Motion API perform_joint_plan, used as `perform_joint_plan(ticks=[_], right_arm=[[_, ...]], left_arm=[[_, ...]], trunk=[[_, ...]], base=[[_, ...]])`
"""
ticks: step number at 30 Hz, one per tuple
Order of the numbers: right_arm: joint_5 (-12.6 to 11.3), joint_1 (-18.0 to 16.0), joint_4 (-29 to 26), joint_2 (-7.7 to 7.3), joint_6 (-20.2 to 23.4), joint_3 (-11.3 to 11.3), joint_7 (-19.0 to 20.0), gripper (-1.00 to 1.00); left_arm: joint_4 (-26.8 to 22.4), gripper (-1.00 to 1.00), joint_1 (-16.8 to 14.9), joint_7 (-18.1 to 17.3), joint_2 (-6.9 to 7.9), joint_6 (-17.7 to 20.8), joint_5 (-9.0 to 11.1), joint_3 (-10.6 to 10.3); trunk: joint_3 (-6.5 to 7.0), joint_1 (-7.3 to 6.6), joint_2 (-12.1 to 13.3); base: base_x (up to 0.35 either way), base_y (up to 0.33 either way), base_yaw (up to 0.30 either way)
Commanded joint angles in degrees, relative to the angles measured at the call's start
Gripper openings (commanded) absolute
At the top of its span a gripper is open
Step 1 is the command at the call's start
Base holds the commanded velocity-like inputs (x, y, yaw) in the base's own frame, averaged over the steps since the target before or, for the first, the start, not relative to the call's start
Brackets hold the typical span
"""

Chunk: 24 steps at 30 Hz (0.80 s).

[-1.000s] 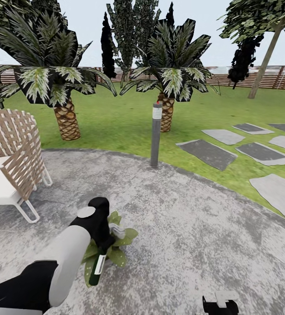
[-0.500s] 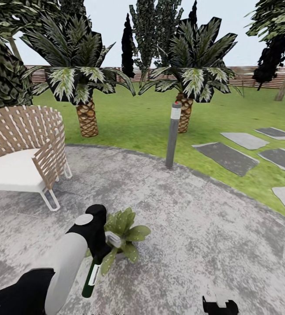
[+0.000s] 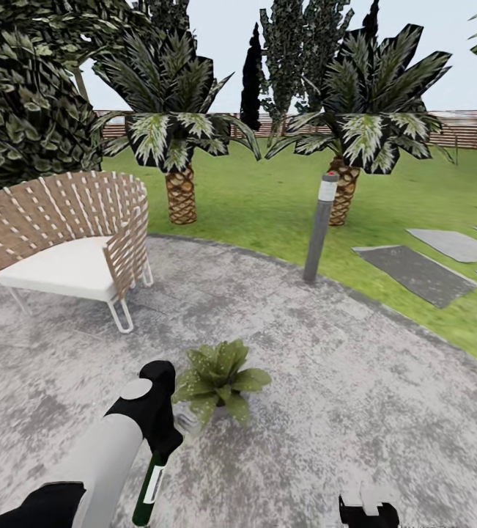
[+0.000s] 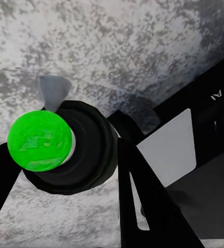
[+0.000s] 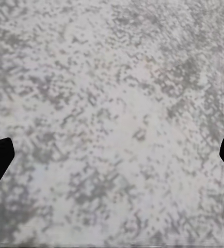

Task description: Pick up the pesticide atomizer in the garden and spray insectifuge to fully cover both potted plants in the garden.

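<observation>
Grey-white left arm (image 3: 110, 458), black joints

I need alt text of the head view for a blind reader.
The left gripper holds a dark bottle beside a small potted plant on grey mottled paving. Behind stand a woven chair, a grey lamp post, palms and lawn.

Pesticide atomizer (image 3: 149, 488) base cut off by frame edge, right gripper (image 3: 368, 507) mostly cropped
</observation>
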Motion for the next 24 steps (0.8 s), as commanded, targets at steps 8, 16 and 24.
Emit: perform_joint_plan(ticks=[8, 16, 24], right_arm=[[-0.2, 0.01, -0.04, -0.08, -0.08, 0.51, -0.21, 1.0], [0.21, 0.01, -0.08, 0.1, -0.12, 0.69, 0.02, 1.0], [0.18, 0.01, -0.08, 0.46, -0.12, 0.64, 0.03, 1.0]], left_arm=[[-0.16, -1.0, 0.87, -0.43, 0.19, 0.46, -0.4, 0.9], [0.17, -1.0, 5.43, 17.18, 6.92, -14.66, 28.63, 1.25], [0.35, -1.0, 10.32, 24.17, 9.53, -35.5, 39.89, 7.81]], trunk=[[-0.05, -0.04, -0.02], [-0.05, -0.04, -0.02], [-0.05, -0.04, -0.02]], base=[[-0.311, -0.151, 0.176], [-0.197, -0.085, 0.004], [-0.086, 0.0, 0.0]])
